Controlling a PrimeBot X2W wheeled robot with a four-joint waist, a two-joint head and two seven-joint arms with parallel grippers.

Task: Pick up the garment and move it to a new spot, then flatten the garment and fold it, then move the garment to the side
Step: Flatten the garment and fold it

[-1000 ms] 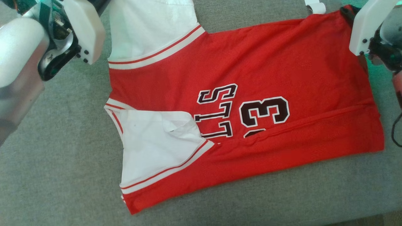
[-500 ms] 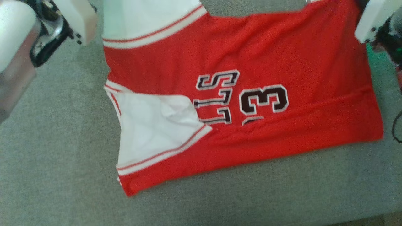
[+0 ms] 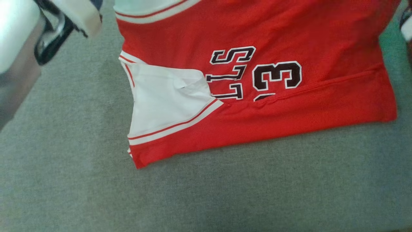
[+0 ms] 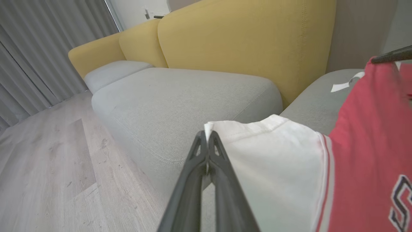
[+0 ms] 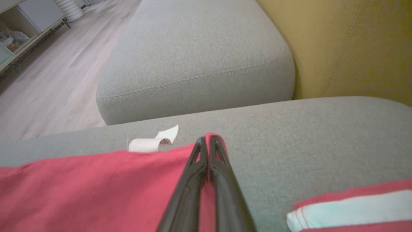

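Jersey flattened, one fold laid; white sleeve clamped at left gripper tips, red hem corner at right gripper tips; further folding, side move judged pending.

The garment runs off the head view's top edge, and its folded-over near strip covers a second digit and the rest of the dark lettering. Left of the garment a pale forearm is blurred and cropped. The garment's corner is pinched out of sight inside the right pincer, and the white curl beyond that corner is too small to identify.
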